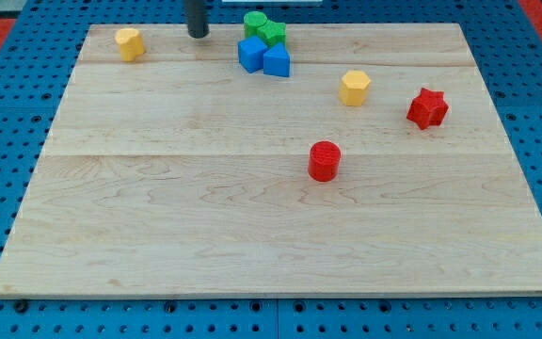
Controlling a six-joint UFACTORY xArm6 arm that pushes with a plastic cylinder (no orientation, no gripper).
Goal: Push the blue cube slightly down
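The blue cube sits near the view's top centre, touching a second blue block on its right. Two green blocks, one and a green star-like one, sit just above them in one cluster. My tip is at the view's top, to the left of and slightly above the blue cube, apart from it by about a block's width.
A yellow block lies at the top left. A yellow hexagonal block lies right of centre. A red star block lies at the right. A red cylinder stands near the middle. The wooden board rests on a blue pegboard.
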